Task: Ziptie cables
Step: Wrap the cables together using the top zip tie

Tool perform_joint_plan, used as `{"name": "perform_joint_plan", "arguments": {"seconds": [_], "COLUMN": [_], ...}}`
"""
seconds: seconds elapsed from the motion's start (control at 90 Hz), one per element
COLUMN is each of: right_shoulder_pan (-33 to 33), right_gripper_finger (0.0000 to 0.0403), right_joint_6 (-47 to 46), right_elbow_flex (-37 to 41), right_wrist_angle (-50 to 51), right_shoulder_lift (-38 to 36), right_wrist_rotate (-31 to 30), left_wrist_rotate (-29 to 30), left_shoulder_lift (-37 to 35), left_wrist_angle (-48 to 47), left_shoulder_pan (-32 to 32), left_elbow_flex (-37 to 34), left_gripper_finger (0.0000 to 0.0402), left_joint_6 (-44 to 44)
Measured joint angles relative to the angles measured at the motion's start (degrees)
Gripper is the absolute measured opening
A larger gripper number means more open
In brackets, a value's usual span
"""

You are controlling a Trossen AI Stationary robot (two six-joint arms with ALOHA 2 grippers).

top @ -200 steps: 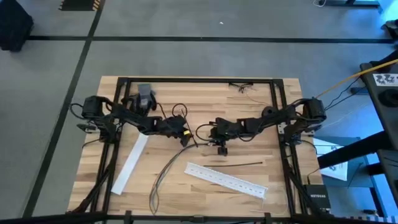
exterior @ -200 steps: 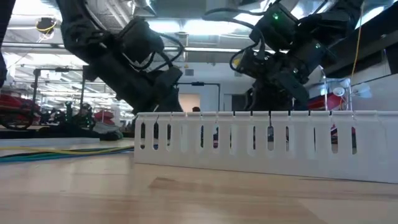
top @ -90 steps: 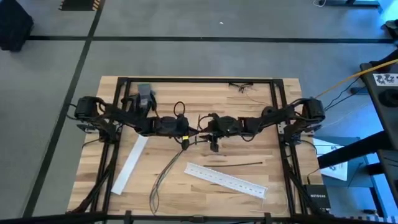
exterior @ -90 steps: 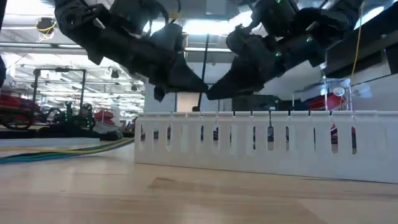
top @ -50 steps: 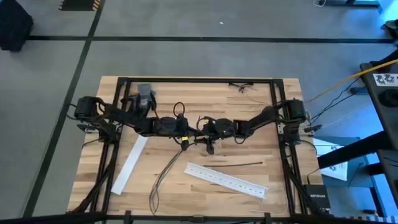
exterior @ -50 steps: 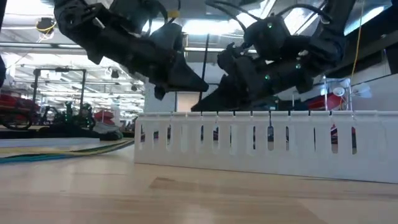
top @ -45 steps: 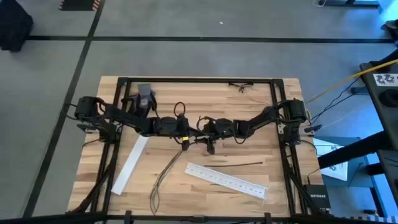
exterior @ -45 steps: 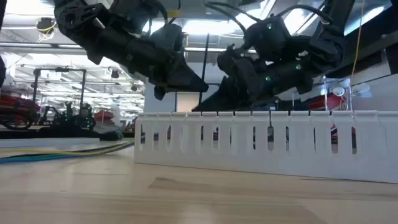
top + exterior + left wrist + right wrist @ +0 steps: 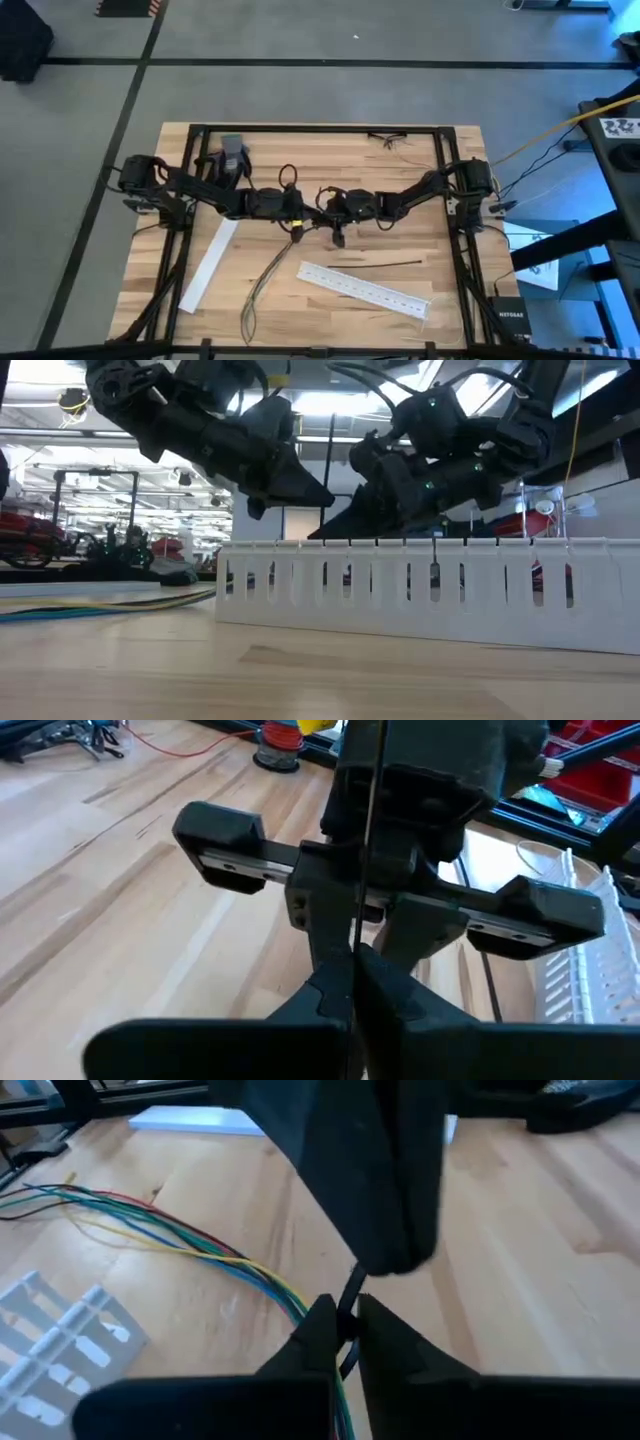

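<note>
My two grippers meet tip to tip above the table's middle, left [image 9: 305,213] and right [image 9: 322,212], both shut on one thin black ziptie [image 9: 366,840]. In the low view their fingertips come together above the white strip, left [image 9: 322,498] and right [image 9: 335,525]. The cables [image 9: 262,280], thin wires in several colours [image 9: 190,1240], lie loose on the table just nearer than the grippers and run toward the near left. Whether the ziptie goes round them does not show. My left gripper [image 9: 355,982] pinches the ziptie between its two fingertips; the strip [image 9: 362,925] runs straight on past them, in front of the right gripper, clear of the table. My right gripper [image 9: 343,1320] pinches a short length of the ziptie [image 9: 352,1292] between its fingertips, just short of the left gripper's fingers, coming level from the table's right, above the cables.
A long white perforated strip [image 9: 365,289] lies slanted at the near right, and it stands across the low view [image 9: 420,585]. A second black ziptie [image 9: 385,264] lies beyond it. A flat white strip [image 9: 210,262] lies near left. A grey object [image 9: 233,152] sits far left.
My right gripper has gone a little toward the table's left and down, closing in on my left gripper's fingertips, and then kept still. My left gripper has swung from pointing down to nearly level, toward the right one, and the cables have stayed about where they were.
</note>
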State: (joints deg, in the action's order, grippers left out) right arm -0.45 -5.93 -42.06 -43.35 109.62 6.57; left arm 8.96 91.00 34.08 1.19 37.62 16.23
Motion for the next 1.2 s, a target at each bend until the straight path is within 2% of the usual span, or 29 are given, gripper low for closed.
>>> {"name": "perform_joint_plan", "arguments": {"seconds": [0.356,0.633,0.911,1.044,1.2], "right_shoulder_pan": [0.00,-0.80,-1.46,-1.38,-1.36], "right_gripper_finger": [0.0013,0.0014,0.0015,0.0033,0.0097], "right_joint_6": [0.00,-0.33,-1.18,-1.39,-2.03], "right_elbow_flex": [-0.21,-0.33,-0.10,-0.06,-0.04], "right_wrist_angle": [-0.37,-2.55,-2.07,-1.93,-1.18], "right_shoulder_lift": [5.52,9.51,9.73,9.77,8.68], "right_wrist_rotate": [0.52,0.49,-0.21,-1.18,-1.42], "left_wrist_rotate": [2.57,6.32,8.16,8.94,8.41], "left_shoulder_lift": [-7.35,-14.97,-15.57,-15.92,-18.87], "left_wrist_angle": [-3.64,-12.88,-14.57,-15.43,-25.66], "left_shoulder_pan": [-0.02,-0.02,-0.23,-1.08,-1.11], "left_elbow_flex": [-0.03,-0.10,0.11,0.75,1.92], "left_gripper_finger": [0.0000,0.0000,0.0002,0.0030,0.0094], "left_joint_6": [-3.83,-7.18,-6.85,-4.84,-5.88]}}
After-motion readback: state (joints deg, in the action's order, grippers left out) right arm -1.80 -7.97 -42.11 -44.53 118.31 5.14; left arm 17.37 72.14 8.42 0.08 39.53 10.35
